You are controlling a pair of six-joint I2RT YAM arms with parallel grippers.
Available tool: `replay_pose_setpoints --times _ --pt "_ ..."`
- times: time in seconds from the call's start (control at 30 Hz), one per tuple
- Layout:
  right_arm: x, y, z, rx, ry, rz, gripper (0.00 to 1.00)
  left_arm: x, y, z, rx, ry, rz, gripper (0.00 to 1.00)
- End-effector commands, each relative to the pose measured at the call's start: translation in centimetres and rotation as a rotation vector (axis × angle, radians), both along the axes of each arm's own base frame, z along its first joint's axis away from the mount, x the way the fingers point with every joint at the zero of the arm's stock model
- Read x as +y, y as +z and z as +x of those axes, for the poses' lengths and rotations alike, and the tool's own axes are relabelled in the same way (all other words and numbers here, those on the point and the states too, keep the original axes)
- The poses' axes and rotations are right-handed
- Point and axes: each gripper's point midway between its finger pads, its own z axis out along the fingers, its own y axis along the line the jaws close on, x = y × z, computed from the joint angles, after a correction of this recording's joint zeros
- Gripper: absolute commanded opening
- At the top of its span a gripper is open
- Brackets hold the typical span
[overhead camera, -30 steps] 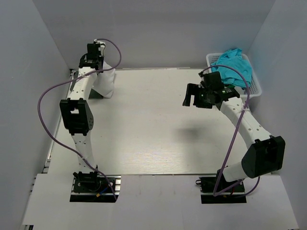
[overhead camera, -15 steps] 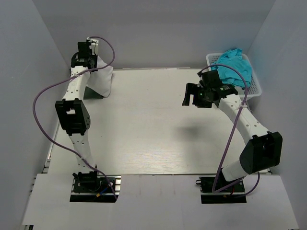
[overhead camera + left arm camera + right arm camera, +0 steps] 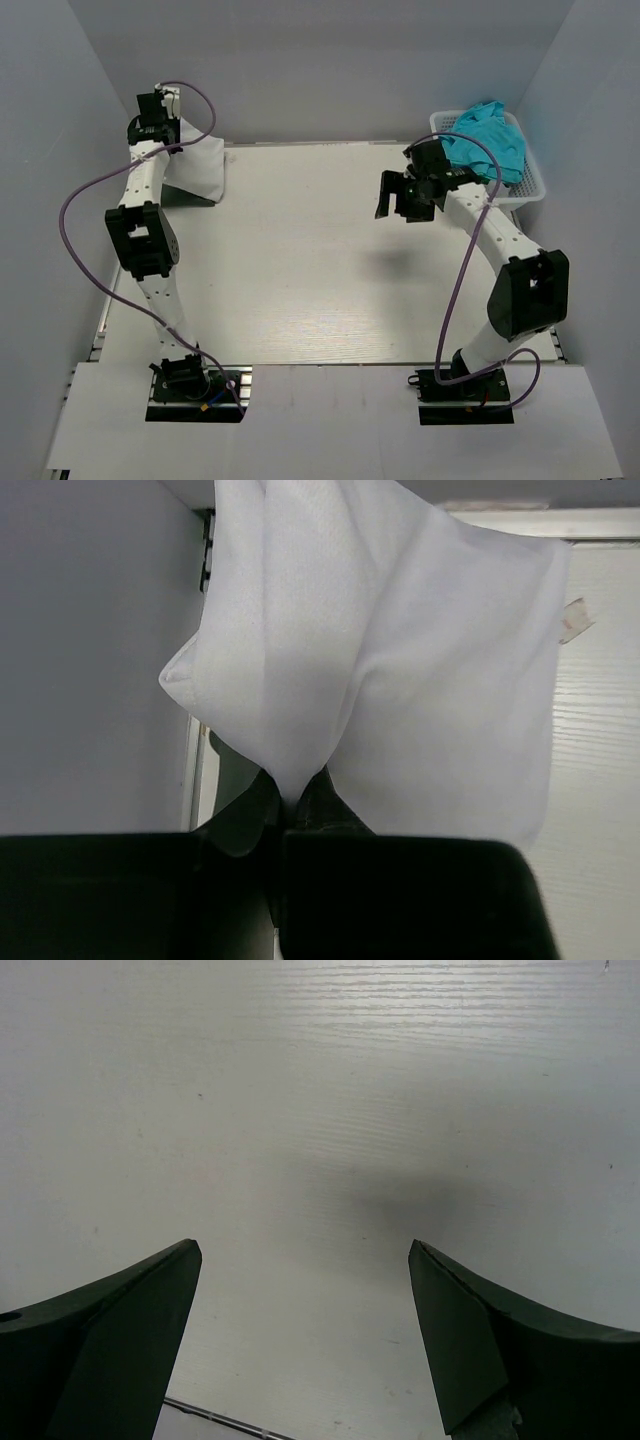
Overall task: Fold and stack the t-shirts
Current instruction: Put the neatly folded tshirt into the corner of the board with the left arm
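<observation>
The white t-shirt (image 3: 200, 166) hangs bunched from my left gripper (image 3: 168, 128) at the table's far left corner. In the left wrist view the jaws (image 3: 295, 800) are shut on a pinched fold of the white cloth (image 3: 400, 680), and a small beige mark on the table shows beside its right edge. My right gripper (image 3: 396, 197) is open and empty, raised above the table left of the basket. In the right wrist view its fingertips (image 3: 303, 1247) stand wide apart over bare table. A dark olive-green shirt is in view.
A white basket (image 3: 535, 186) at the far right corner holds a crumpled teal cloth (image 3: 485, 135). Grey walls close in the left, back and right sides. The pale table (image 3: 300, 260) lies between the arms.
My left gripper has moved left, carrying the white shirt with it. My right gripper has shifted slightly left and stayed open.
</observation>
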Motion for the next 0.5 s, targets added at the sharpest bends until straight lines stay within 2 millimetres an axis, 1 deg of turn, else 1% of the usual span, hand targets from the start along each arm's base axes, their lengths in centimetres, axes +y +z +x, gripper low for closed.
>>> replay_pose_setpoints --times 0.0,0.03,0.07,0.1,0.13,0.17,0.2,0.23,0.27,0.37,0.4,0.43,0.47 --pt "0.6 1.4 1.1 -0.025 0.008 0.009 0.9 1.4 -1.4 1.0 -0.003 0.016 0.013 0.0" --pt "0.5 1.3 1.2 -0.025 0.007 0.01 0.9 2.1 -2.1 0.8 0.009 0.035 0.019 0.0" --pt "0.7 1.3 1.5 -0.029 0.011 0.014 0.9 2.4 -2.5 1.0 0.012 0.04 0.033 0.0" --pt "0.6 1.3 1.6 -0.024 0.009 0.011 0.9 2.9 -2.6 1.4 -0.002 0.062 0.05 0.0" --pt "0.8 1.0 1.5 -0.009 0.015 0.008 0.9 3.9 -3.0 1.4 -0.001 0.083 0.056 0.0" --pt "0.8 0.6 1.5 0.004 0.015 0.007 0.9 4.1 -2.8 1.5 -0.012 0.092 0.063 0.02" --pt "0.9 0.8 1.6 0.002 0.017 0.007 0.9 5.5 -2.9 1.6 -0.022 0.141 0.091 0.15" --pt "0.9 0.4 1.6 0.013 0.016 0.007 0.9 6.0 -3.0 1.6 -0.025 0.173 0.097 0.66" --pt "0.9 0.3 1.5 0.022 0.015 0.006 0.9 6.8 -2.9 1.2 -0.026 0.205 0.101 0.99" --pt "0.8 0.4 1.3 0.025 0.01 0.003 0.9 7.2 -2.7 1.2 -0.037 0.235 0.106 0.99" --pt "0.8 0.5 1.4 0.018 0.01 0.006 0.9 7.4 -2.1 1.0 -0.057 0.27 0.094 0.99" --pt "0.7 0.8 1.3 0.011 0.009 0.008 0.9 7.5 -1.9 0.8 -0.058 0.288 0.086 0.99" --pt "0.8 1.0 1.2 0.004 0.011 0.012 0.9 7.5 -0.8 0.7 -0.079 0.307 0.079 0.99"
